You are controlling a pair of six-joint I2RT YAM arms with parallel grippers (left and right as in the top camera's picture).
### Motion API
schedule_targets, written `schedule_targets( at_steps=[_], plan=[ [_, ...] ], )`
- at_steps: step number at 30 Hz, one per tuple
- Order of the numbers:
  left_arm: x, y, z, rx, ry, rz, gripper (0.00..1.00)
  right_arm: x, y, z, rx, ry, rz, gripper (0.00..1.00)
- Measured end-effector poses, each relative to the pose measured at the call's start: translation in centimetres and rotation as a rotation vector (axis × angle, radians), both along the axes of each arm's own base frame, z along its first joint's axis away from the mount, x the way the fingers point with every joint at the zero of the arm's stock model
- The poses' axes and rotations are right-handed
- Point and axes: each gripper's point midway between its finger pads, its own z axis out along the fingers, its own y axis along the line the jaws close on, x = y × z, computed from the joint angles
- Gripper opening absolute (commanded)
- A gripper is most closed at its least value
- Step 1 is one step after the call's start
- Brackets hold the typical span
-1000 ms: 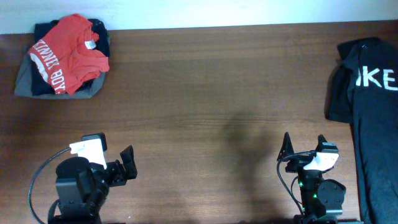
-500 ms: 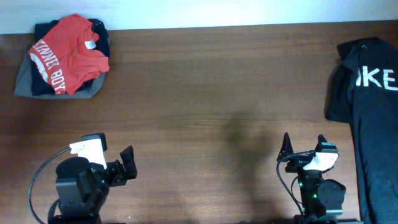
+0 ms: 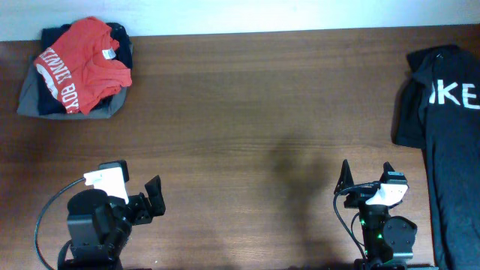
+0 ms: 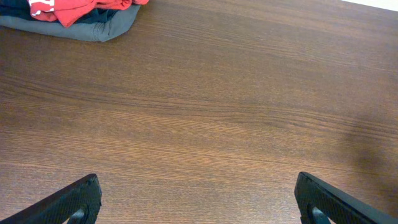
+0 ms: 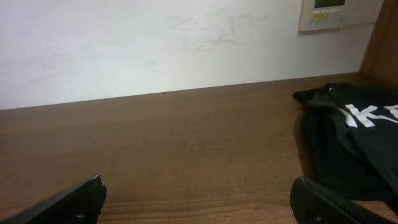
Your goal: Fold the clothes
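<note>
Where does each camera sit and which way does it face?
Overhead: above the table, facing straight down; left arm and right arm show.
Left wrist: on left arm, facing across the table toward the red shirt; open left claw shows.
Right wrist: on right arm, facing the wall and black shirt; open right claw shows.
Shared: overhead and left wrist both see the red shirt.

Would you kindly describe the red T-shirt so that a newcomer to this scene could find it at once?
Start at the wooden table and go to its far left corner, by the white wall. There the orange-red T-shirt lies on top of grey and dark garments. It alone is red, with curved white lettering; the black shirt lies at the far right.
</note>
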Motion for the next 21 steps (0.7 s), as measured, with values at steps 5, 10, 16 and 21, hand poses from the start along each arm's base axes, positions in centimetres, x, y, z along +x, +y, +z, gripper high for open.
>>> schedule_targets(
  at_steps=[5,10,16,21],
  plan=[
    [0.4,-0.1,0.2,-0.002,-0.023,-0.004,0.99,0.0,0.0,0.0,0.001,0.0,0.0,0.99],
    [2.4,-0.6,-1.3,-0.017,-0.165,-0.034,0.99,0.0,0.1,0.0,0.0,0.0,0.003,0.99],
    [2.9,-2.7,-5.8,-0.05,-0.279,-0.131,0.99,0.0,0.1,0.0,0.001,0.001,0.007,0.99],
    [2.8,-3.3,-6.3,-0.046,-0.369,-0.169,0.99,0.0,0.1,0.0,0.0,0.001,0.007,0.99]
  ],
)
